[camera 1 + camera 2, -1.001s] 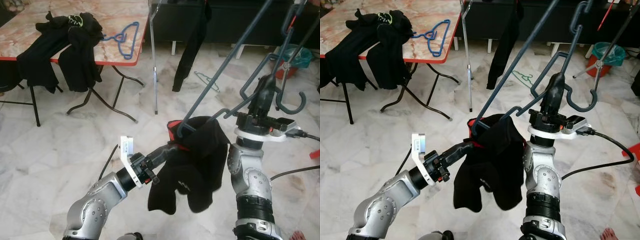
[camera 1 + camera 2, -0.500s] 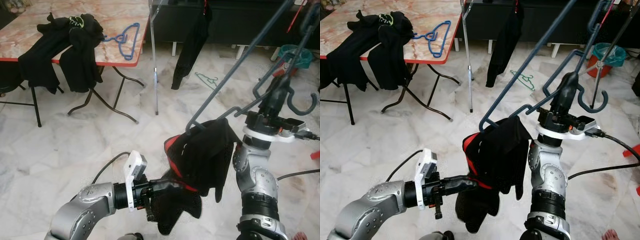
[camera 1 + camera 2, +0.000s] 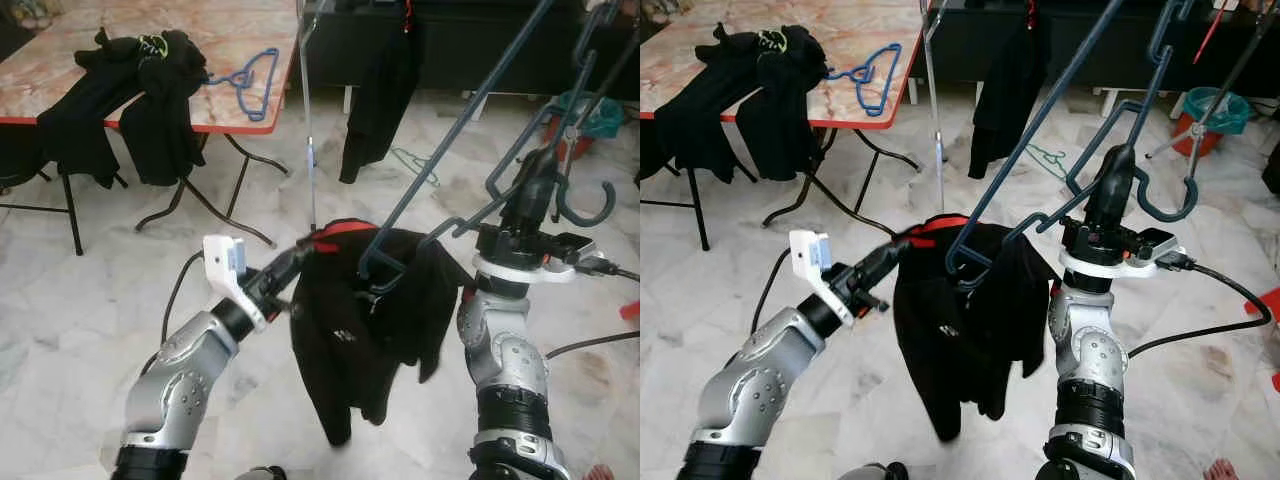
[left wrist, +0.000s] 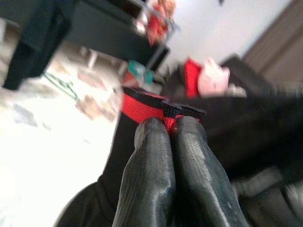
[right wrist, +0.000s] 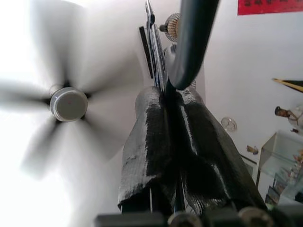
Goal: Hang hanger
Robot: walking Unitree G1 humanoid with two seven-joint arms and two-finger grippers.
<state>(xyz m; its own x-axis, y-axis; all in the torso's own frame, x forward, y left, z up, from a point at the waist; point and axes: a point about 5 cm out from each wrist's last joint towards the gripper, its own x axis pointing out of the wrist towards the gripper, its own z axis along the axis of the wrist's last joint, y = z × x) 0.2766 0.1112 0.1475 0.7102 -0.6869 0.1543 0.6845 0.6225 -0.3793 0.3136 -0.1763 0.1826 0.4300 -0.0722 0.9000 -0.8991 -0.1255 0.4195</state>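
My left gripper (image 4: 169, 124) is pinched tight on the red-trimmed collar of the black garment (image 3: 360, 320); in my left wrist view my two fingers (image 4: 147, 179) press together with the red edge caught between their tips. In the head view that gripper sits at about nine o'clock from the garment, my arm reaching up from seven o'clock.

My right gripper (image 3: 535, 185) points straight up toward twelve o'clock, clamped on the dark blue-grey hanger (image 3: 440, 130) near its hook end. In the right wrist view its fingers (image 5: 151, 142) close around the hanger's thin bar, with a blurred ceiling fan (image 5: 68, 104) beyond. The hanger slants from one o'clock down to the centre, and its lower corner is threaded into the garment, which hangs from it and from my left grip, draping down toward six o'clock above the marble floor (image 3: 80, 300).

At ten o'clock stands a folding table (image 3: 230, 40) with black clothes (image 3: 120, 100) heaped over its edge and a blue hanger (image 3: 250, 80) lying beside them. At twelve o'clock another dark garment (image 3: 378, 95) hangs, and a green hanger (image 3: 415, 162) lies on the floor below it.
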